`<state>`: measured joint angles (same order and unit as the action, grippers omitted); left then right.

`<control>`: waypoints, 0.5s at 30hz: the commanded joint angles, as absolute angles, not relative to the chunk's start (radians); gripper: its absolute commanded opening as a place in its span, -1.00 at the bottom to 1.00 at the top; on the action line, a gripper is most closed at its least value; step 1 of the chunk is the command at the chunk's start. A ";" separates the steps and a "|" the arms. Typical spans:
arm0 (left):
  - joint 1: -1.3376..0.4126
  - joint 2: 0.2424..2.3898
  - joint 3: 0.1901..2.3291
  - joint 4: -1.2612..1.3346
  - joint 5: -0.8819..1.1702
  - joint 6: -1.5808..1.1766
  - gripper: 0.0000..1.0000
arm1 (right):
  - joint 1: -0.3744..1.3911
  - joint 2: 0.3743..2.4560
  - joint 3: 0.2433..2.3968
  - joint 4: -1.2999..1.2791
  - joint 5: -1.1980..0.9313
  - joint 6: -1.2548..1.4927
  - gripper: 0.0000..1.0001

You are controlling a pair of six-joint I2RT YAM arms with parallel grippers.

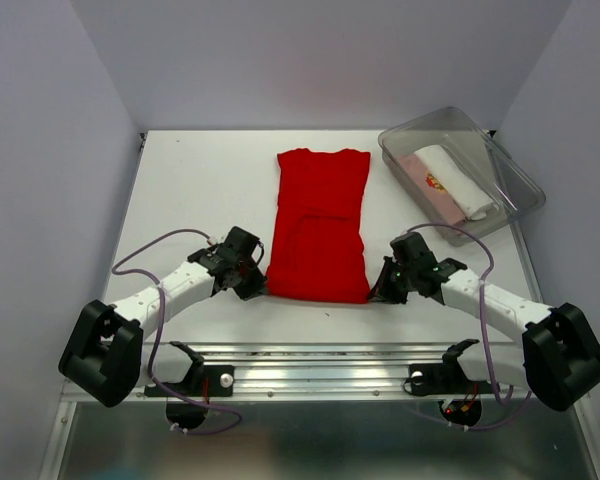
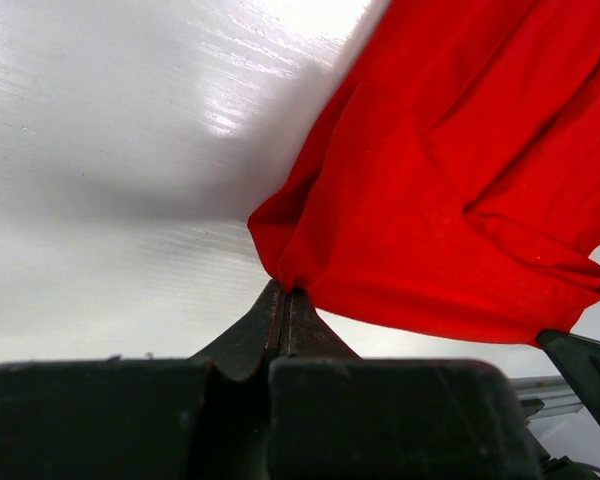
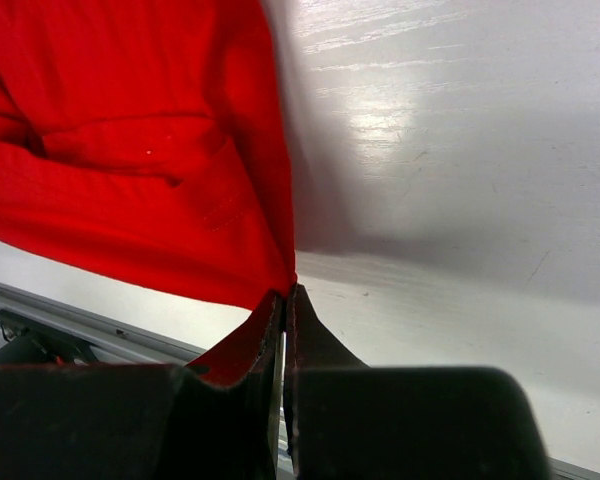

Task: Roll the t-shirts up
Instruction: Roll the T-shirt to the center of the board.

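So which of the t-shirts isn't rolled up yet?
The bright red t-shirt, lying flat in the middle of the table. The white roll and the pale pink roll are already rolled, side by side in the clear bin.

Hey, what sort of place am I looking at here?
Probably a robotics lab cell: a white table boxed in by plain walls, arms bolted to a metal rail, a red t-shirt laid out.

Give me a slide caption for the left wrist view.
Left arm's jaws pinched shut on a corner of the bright red cloth t-shirt, white table behind.
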<state>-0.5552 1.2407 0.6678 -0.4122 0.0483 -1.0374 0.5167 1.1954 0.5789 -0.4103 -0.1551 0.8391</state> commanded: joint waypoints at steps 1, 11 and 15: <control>-0.551 1.218 0.653 -0.451 0.020 -1.020 -1.00 | 0.512 1.181 0.563 -0.433 -0.130 0.841 -0.99; -0.552 1.258 0.767 -0.515 -0.057 -1.029 -1.00 | 0.512 1.195 0.637 -0.471 -0.074 0.864 -0.99; -0.551 1.330 0.834 -0.534 -0.061 -1.017 -1.00 | 0.512 1.219 0.672 -0.492 -0.046 0.858 -0.99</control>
